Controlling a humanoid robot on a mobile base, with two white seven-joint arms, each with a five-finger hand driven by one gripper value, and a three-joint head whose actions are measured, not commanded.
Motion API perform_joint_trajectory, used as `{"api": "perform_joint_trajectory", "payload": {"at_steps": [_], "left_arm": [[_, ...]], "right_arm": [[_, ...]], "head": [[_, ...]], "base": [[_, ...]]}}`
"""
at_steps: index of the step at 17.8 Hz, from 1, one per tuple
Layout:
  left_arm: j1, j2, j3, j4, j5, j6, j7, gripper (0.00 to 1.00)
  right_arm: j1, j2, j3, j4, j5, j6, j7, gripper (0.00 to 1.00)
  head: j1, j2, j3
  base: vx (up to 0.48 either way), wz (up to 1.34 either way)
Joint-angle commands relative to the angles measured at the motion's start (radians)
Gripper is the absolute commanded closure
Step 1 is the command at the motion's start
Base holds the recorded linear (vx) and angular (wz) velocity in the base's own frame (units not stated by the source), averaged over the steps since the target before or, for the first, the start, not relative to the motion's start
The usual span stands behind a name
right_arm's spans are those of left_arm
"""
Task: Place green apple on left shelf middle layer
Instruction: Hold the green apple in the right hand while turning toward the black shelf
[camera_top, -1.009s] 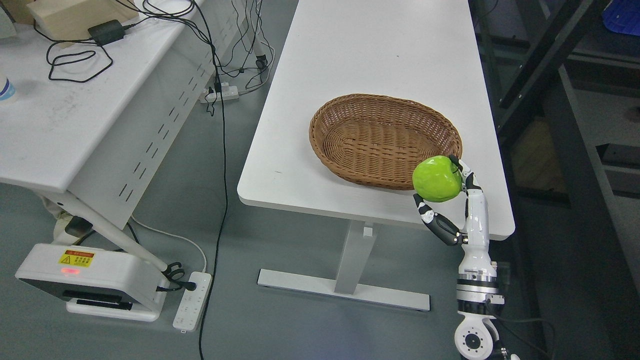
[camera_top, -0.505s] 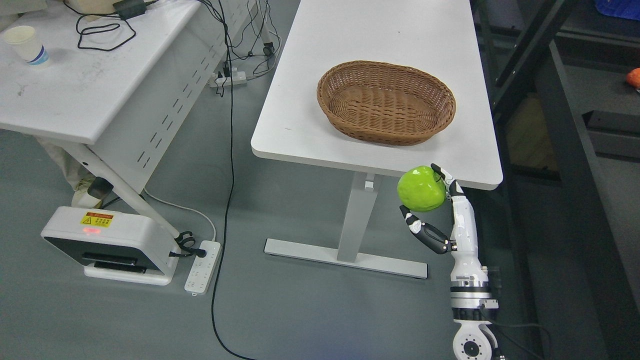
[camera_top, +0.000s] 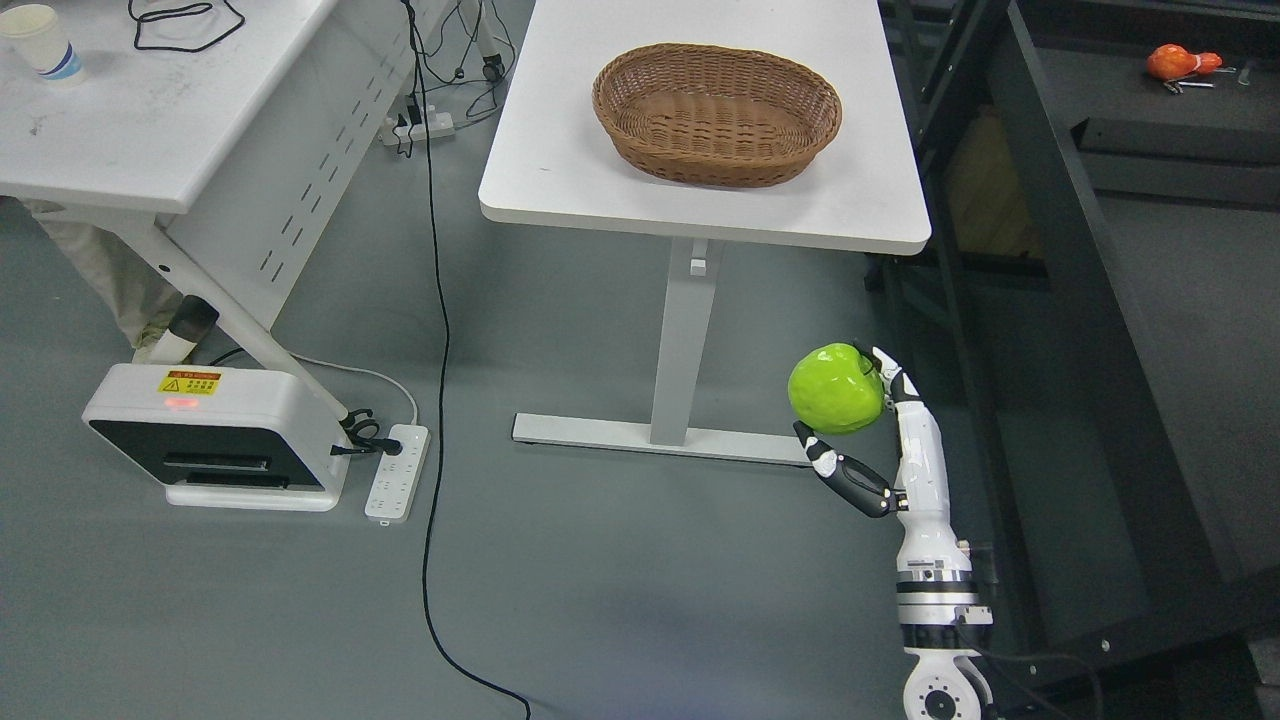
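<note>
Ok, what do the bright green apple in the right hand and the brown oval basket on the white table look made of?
Green apple: probably plastic or foam, not real fruit; the colour is uniform, vivid and glossy, with faintly faceted sides. It sits between the right hand's fingers.
Brown oval basket: woven wicker or rattan, or an imitation; the weave rows show on wall and floor.
White table: smooth matte top, likely laminate.

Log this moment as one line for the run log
right hand: shut on round green apple | apple: held above grey floor | oval brown wicker basket: empty on white table | shelf placement: not yet done
</note>
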Motion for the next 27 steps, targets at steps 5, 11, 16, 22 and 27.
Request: {"api": "perform_joint_trajectory", "payload": {"at_steps": [5,11,16,22,27], "left_arm": [[0.0,0.017,0.0,0.0,0.0,-0.001,0.0,0.0],[0.0,0.017,0.0,0.0,0.0,0.001,0.0,0.0],[0.0,0.017,0.0,0.0,0.0,-0.001,0.0,0.0],[0.0,0.017,0.0,0.0,0.0,-0.001,0.0,0.0],[0.0,0.017,0.0,0.0,0.0,0.001,0.0,0.0]], "right_arm": [[0.005,0.003,-0.006,0.001,-0.003,-0.003,-0.002,0.99],[0.033,0.029,-0.003,-0.001,-0.005,-0.013,-0.01,0.99],[0.025,0.03,-0.004,-0.003,-0.005,-0.01,-0.009,0.99],[-0.007,0.02,-0.027,0.004,0.003,0.006,-0.007,0.99],[-0.027,0.013,-0.061,0.016,0.003,0.018,0.001,0.99]], "head": [[0.0,0.0,0.0],[0.0,0.0,0.0],[0.0,0.0,0.0],[0.0,0.0,0.0],[0.0,0.0,0.0]], "base": [[-0.278,-0.09],[-0.261,-0.12],[-0.233,-0.44],[-0.125,-0.95],[-0.024,-1.16]]}}
